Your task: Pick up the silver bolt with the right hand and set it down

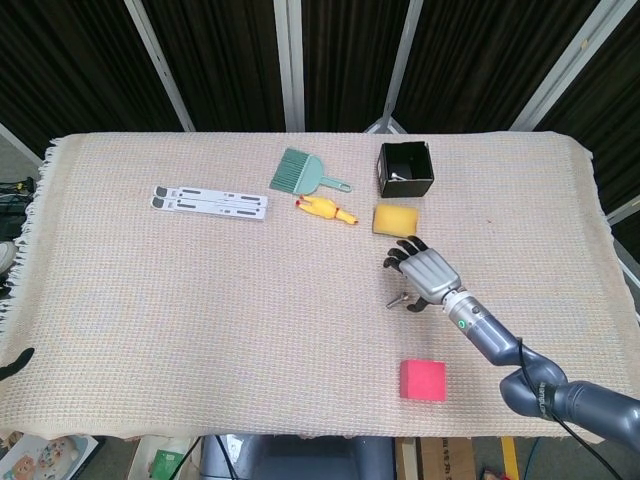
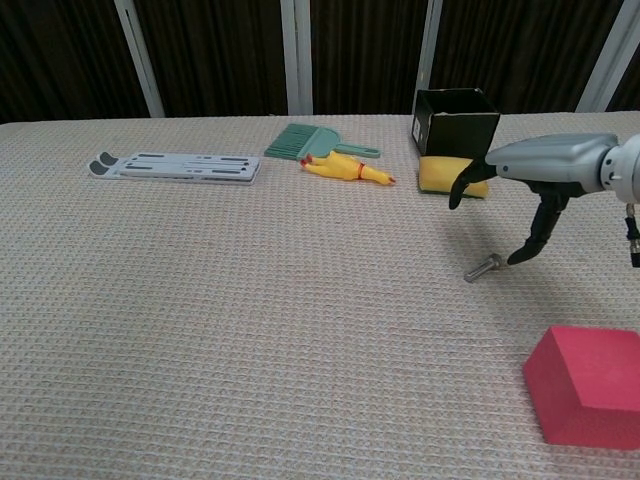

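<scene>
The right hand (image 2: 530,190) hovers palm down over the silver bolt (image 2: 483,267), which lies flat on the table (image 1: 180,300) right of centre, nearer the front edge than the back. The fingers are spread and hooked downward, holding nothing, with the thumb tip close beside the bolt's right end, apparently lined up for a pinch from above. The yellow sponge (image 2: 447,175) behind and the red block (image 2: 590,395) towards the front-right corner leave room around it.

Bolt (image 2: 483,267) under right hand (image 1: 428,274), sponge (image 1: 396,220) behind, block (image 1: 423,380) in front
</scene>
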